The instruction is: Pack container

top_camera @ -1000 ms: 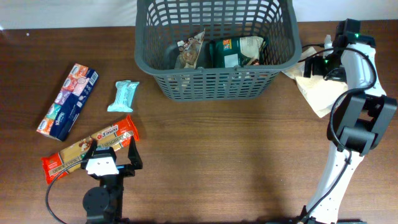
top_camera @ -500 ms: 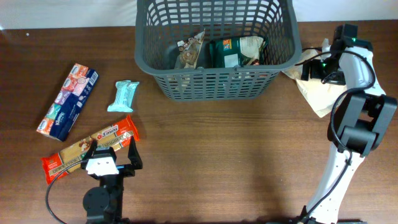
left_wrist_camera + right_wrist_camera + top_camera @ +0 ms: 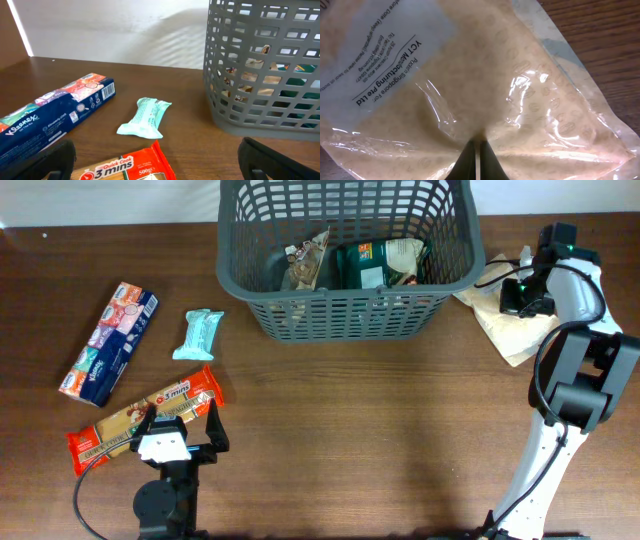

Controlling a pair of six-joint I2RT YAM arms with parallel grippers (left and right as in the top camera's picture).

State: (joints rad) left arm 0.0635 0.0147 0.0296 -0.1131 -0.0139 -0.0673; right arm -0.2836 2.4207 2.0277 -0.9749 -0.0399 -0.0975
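your right end effector (image 3: 476,158) is closed, pinching the clear beige bag (image 3: 520,90) just right of the basket (image 3: 345,315), which sits at the back middle of the desk (image 3: 400,440). your left end effector (image 3: 182,430) stands wide open, empty, over the orange pack (image 3: 190,392).

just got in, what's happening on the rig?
Packing job, partway. The right gripper is shut on a beige plastic packet just right of the grey basket, which already holds a couple of packs. The left gripper hangs open over an orange noodle pack; a tissue pack and a mint-green bar lie nearby on the table.
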